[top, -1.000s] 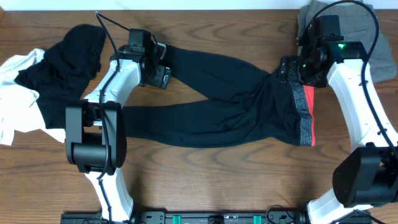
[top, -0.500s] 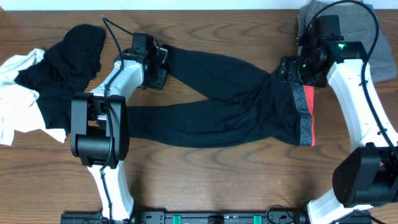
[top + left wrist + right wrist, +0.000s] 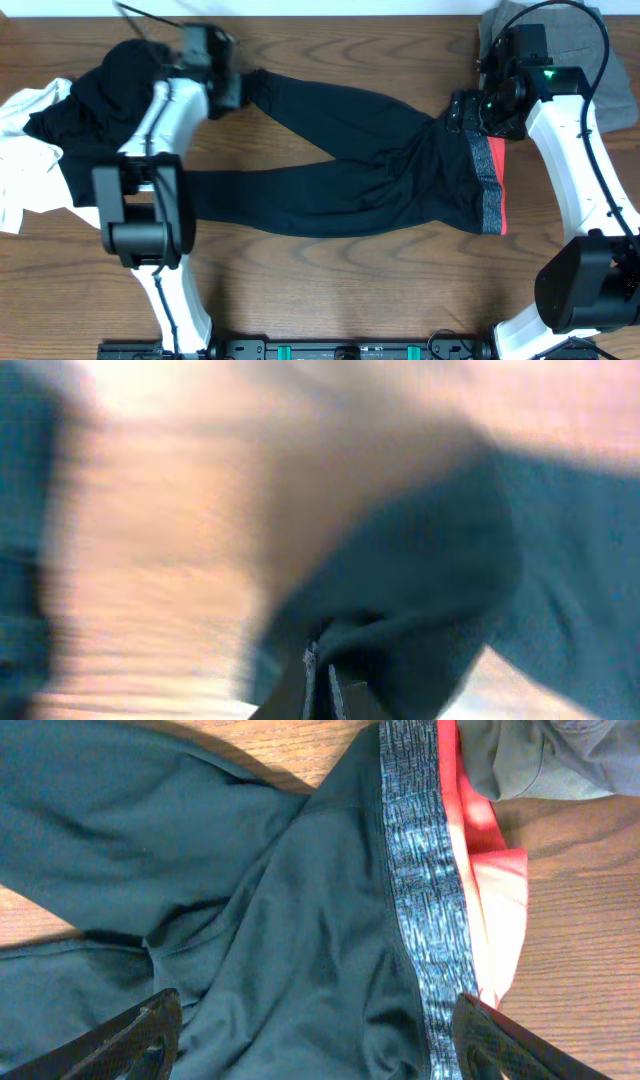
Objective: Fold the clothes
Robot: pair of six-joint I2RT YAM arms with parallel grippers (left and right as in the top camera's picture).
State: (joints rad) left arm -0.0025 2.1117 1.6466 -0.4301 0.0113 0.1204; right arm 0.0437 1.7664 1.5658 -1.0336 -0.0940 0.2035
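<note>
Long black trousers (image 3: 350, 150) lie spread across the wooden table, their grey-and-coral waistband (image 3: 490, 190) at the right. My left gripper (image 3: 238, 88) is at the back left, shut on the cuff end of the upper trouser leg. In the blurred left wrist view its jaws (image 3: 322, 670) pinch a fold of black cloth. My right gripper (image 3: 458, 115) hovers open over the trousers' seat, just left of the waistband (image 3: 415, 890). Its fingers (image 3: 130, 1040) stand wide apart with only flat cloth below them.
A plain black garment (image 3: 120, 85) lies bunched at the back left, partly on a white T-shirt (image 3: 25, 150) at the left edge. Grey-khaki shorts (image 3: 560, 35) sit at the back right corner, close behind the right arm and touching the waistband (image 3: 540, 755).
My left gripper has shut on the upper leg's cuff and swung left towards the back edge, dragging the cuff with it. The right arm has not moved.
</note>
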